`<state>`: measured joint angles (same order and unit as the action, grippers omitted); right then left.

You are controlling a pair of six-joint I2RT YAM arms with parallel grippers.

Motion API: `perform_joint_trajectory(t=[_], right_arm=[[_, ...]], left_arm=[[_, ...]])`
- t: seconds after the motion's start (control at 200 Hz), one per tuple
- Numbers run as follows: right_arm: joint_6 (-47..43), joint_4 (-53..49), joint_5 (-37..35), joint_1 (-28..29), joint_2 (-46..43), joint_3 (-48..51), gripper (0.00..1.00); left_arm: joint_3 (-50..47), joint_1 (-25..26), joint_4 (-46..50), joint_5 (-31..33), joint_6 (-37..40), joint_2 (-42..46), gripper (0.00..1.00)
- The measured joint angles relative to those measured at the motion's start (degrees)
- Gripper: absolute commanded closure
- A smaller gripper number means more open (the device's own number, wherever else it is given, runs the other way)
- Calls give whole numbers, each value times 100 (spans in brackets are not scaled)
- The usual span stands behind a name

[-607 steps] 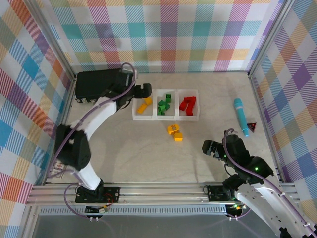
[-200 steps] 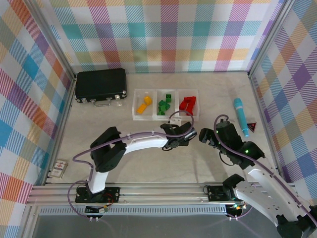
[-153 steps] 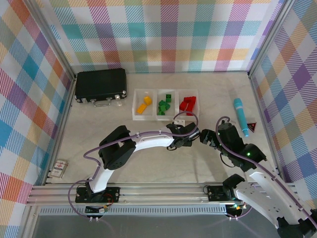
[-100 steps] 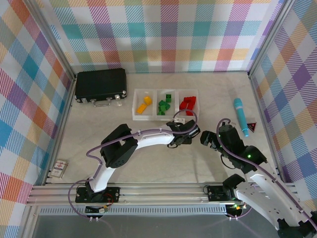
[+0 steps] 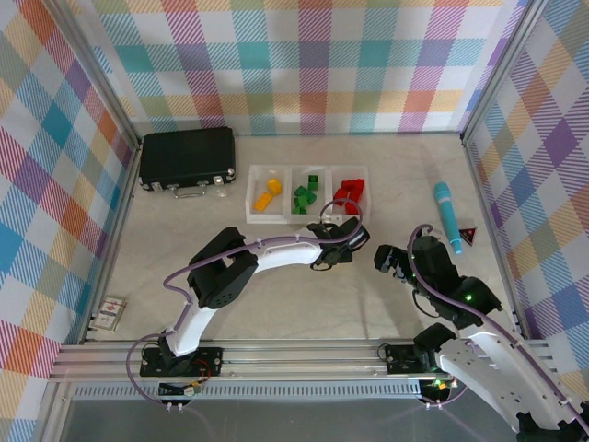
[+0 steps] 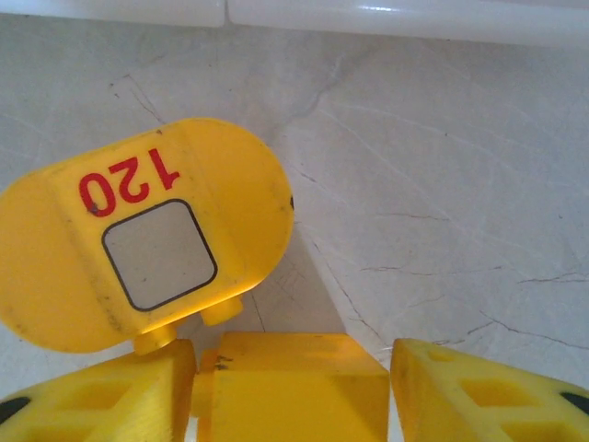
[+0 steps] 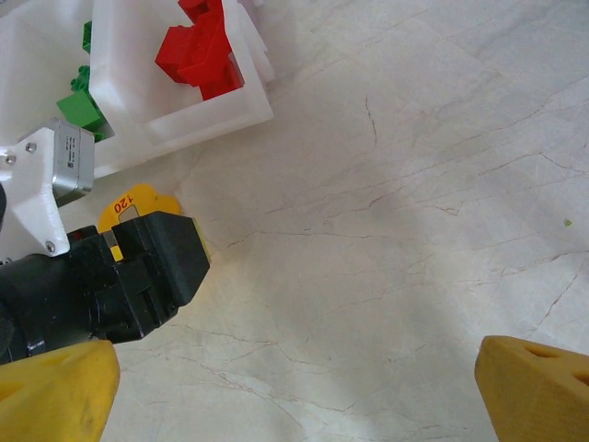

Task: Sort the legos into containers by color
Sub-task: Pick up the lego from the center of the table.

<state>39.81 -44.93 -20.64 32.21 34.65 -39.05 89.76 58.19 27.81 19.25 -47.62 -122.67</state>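
My left gripper [image 5: 337, 247] is down on the table just in front of the containers [image 5: 248, 219], closing on a yellow lego [image 6: 290, 387] that sits between its yellow fingers [image 6: 92, 401]. A rounded yellow lego marked "120" [image 6: 147, 235] lies flat beside it, just touching. The three joined white bins hold yellow legos [image 5: 268, 195], green legos [image 5: 306, 195] and red legos [image 5: 350, 192]. My right gripper [image 5: 391, 261] hovers open to the right of the left one, with bare table between its fingertips [image 7: 55, 391]. In the right wrist view the left gripper's black body [image 7: 101, 281] covers part of the "120" lego [image 7: 138, 201].
A black latched case [image 5: 188, 158] stands at the back left. A teal pen-like tool [image 5: 447, 215] and a small red-and-black triangle [image 5: 468, 237] lie at the right. A small card box [image 5: 111, 311] sits near the left wall. Plaid walls enclose the table.
My left arm has swung from the yellow bin down to the two yellow legos, and its jaws have narrowed around one. The right arm has barely moved.
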Motion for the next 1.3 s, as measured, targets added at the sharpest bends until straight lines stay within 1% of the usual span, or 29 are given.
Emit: perform_joint_trajectory(t=[0.115,0.31,0.57,0.725,0.935,1.025,1.13,1.22,1.3], right_arm=[[0,0,0,0,0,0,1],[0,-2,0,-2,0,2,1],[2,-26,0,0,-24,0,1],[4,-28,-39,-2,-48,0,1],[9,-28,-42,0,-48,2,1],[13,-28,-61,0,-50,2,1],[28,-22,-85,0,-74,13,1],[31,-20,-85,0,-74,24,1],[31,-20,-85,0,-74,50,1]], left_arm=[[0,0,-50,-13,2,-61,51],[7,-2,-61,-13,2,-61,52],[-4,-15,-98,-31,59,-48,65],[-197,-22,-166,-76,160,101,68],[-387,-22,-103,55,522,820,68],[-387,-22,-107,216,798,1296,68],[-339,-33,-66,551,1158,1790,67],[-208,-157,33,804,1499,2022,67],[-184,-439,61,979,1777,2151,67]])
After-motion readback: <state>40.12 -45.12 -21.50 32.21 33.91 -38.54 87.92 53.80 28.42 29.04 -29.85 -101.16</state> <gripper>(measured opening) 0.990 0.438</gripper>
